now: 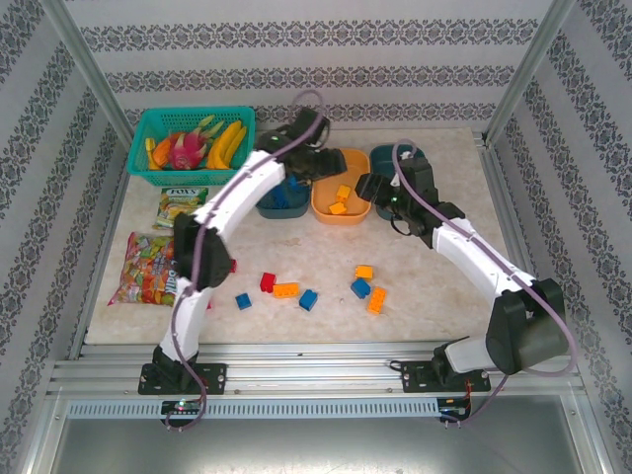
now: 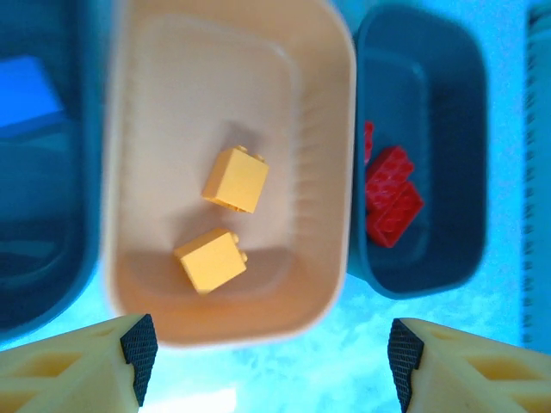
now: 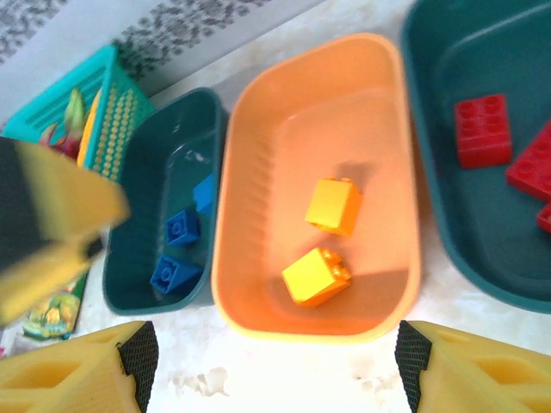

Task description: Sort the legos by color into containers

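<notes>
My left gripper (image 2: 271,357) hangs open over the left rim of the orange container (image 2: 323,112), nothing between its pads. Two orange-yellow legos (image 2: 235,178) lie inside it. My right gripper (image 3: 275,357) is open too, hovering at the right rim of the same orange container (image 3: 275,129). Blue legos (image 3: 176,254) sit in the left teal container (image 3: 146,172), red legos (image 3: 483,129) in the right teal container (image 3: 448,52). Loose legos remain on the table: blue (image 1: 243,300), red (image 1: 268,282), orange (image 1: 285,289), plus several more around (image 1: 365,286).
A turquoise basket of fruit (image 1: 148,173) stands at the back left. Snack packets (image 1: 146,269) lie along the left edge of the table. The left arm (image 1: 232,202) stretches diagonally over the table's left half toward the containers.
</notes>
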